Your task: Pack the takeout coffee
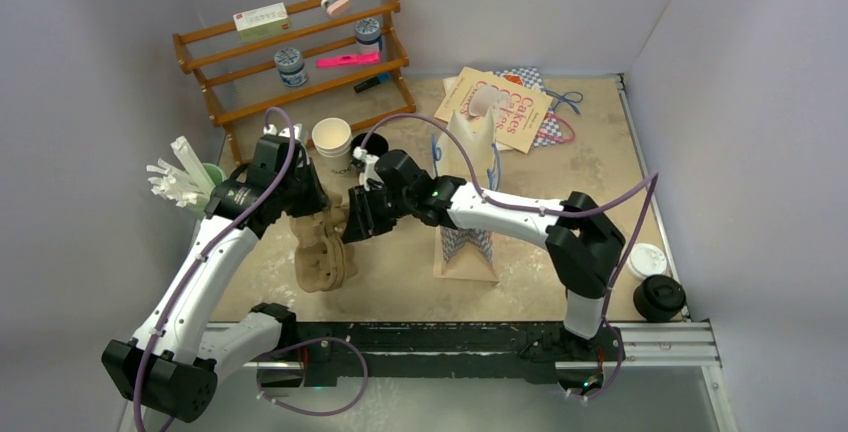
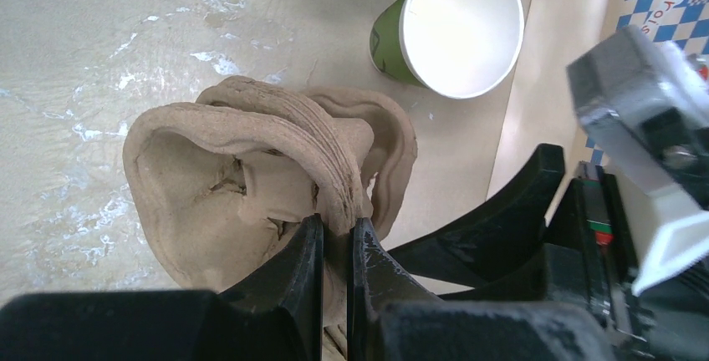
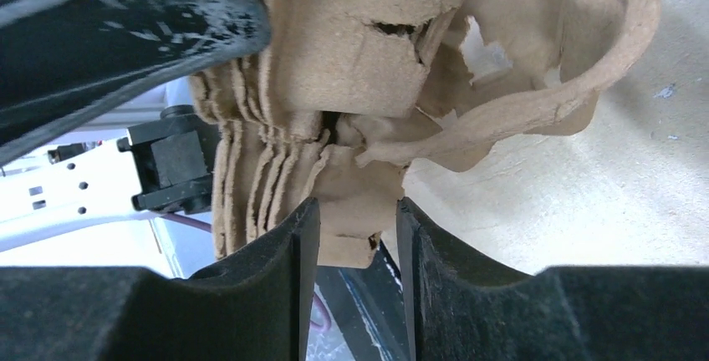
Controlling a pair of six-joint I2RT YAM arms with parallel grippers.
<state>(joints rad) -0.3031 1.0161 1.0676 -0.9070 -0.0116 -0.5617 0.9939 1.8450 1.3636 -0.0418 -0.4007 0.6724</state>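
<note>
The mottled beige tabletop (image 1: 590, 167) carries a wooden rack (image 1: 300, 47) back left, a stack of pulp cup carriers (image 1: 325, 257) front left, an upright paper bag (image 1: 470, 242), a "Cakes" booklet (image 1: 505, 102), and a round black lid (image 1: 659, 297) at the right edge, possibly capping a cup.

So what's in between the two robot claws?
A stack of brown cardboard cup carriers. The left gripper pinches its edge; the right gripper straddles a tab. The top view shows it best.

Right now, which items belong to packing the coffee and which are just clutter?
Job: black cup, green cup, black lid, pulp carrier stack, paper bag.
Clutter: wooden shelf, cake book, white lid.
</note>
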